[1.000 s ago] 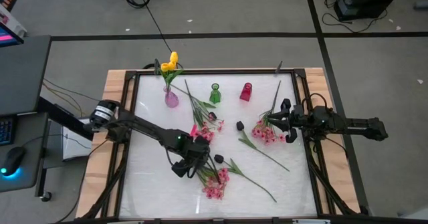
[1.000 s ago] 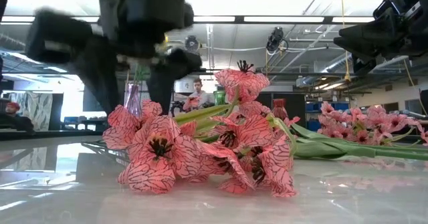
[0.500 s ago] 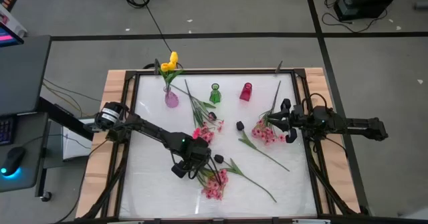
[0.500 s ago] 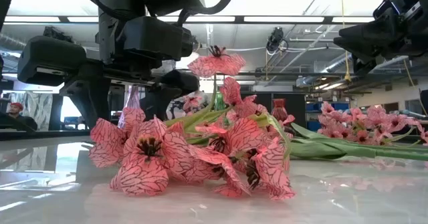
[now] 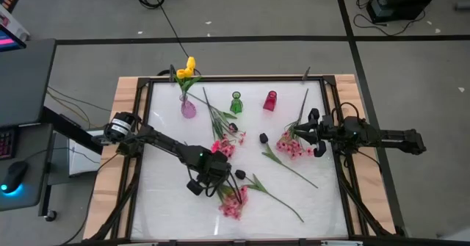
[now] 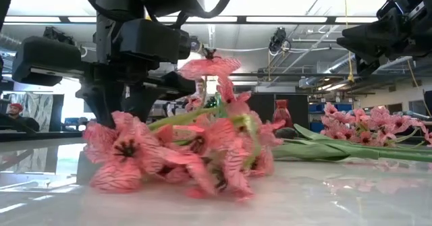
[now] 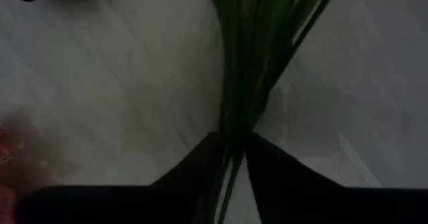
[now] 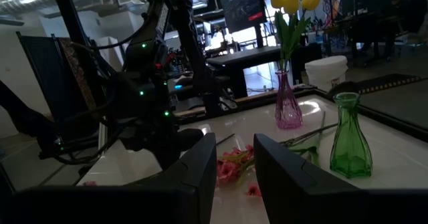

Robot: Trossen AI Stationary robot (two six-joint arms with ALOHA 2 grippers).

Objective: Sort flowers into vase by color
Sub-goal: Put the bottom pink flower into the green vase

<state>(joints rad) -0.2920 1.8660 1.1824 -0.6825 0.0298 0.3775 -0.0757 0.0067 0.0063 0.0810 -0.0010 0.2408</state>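
Observation:
A spray of pink blossoms (image 5: 233, 202) lies near the table's front middle, its heads (image 6: 128, 152) on the tabletop. My left gripper (image 5: 218, 183) stands over it, shut on its green stems (image 7: 235, 127). Two more pink sprays lie at mid-table (image 5: 224, 145) and at the right (image 5: 290, 145). Dark tulip heads (image 5: 263, 137) (image 5: 240, 174) lie loose. Yellow tulips (image 5: 187, 68) stand in the purple vase (image 5: 188, 106). My right gripper (image 5: 312, 134) hangs above the right spray, open, with nothing between its fingers (image 8: 200, 164). My left gripper pinches the pink spray's green stems between its two fingers, at the place where they bunch together (image 7: 234, 142). The fingers (image 6: 108, 104) come down from above. The stems fan out beyond the fingertips, and the blossoms rest on the table.
A green vase (image 5: 236, 103) and a red vase (image 5: 270, 100) stand in a row with the purple one along the far side. A long green stem (image 5: 283, 202) lies across the front right. A wooden frame (image 5: 128, 128) borders the white tabletop.
My left gripper has come down onto the front pink spray and shut on its stems. The blossoms have been drawn together and shifted slightly toward the table's left, still lying on the tabletop.

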